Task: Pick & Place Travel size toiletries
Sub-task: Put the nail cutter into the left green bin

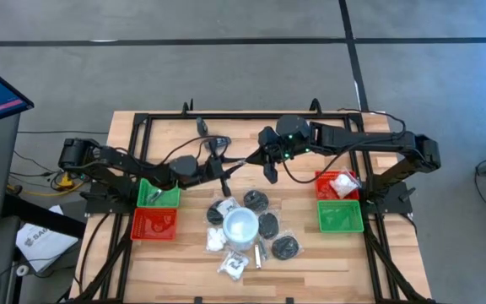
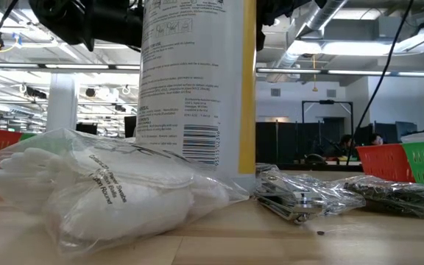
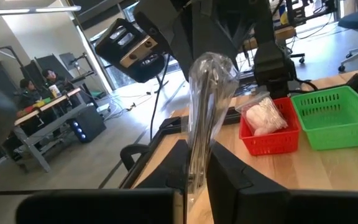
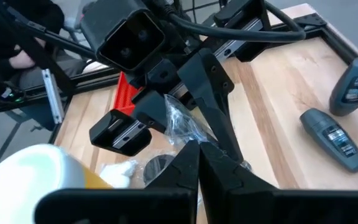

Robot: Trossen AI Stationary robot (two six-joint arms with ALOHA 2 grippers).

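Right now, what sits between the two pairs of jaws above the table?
A clear-wrapped item, pinched from opposite ends by the left gripper and the right gripper; the right wrist view shows it.

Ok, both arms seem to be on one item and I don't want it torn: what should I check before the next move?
1. Left gripper shut on the clear-wrapped pack: ok.
2. Right gripper shut on the same pack: ok.
3. Only one gripper holding it before either arm pulls away: not ok, both grip it.
4. Pack lifted off the table: ok.
5. Room in the red tray on the right: ok, it holds just one white wrapped piece.
6. What is inside the pack: cannot tell.
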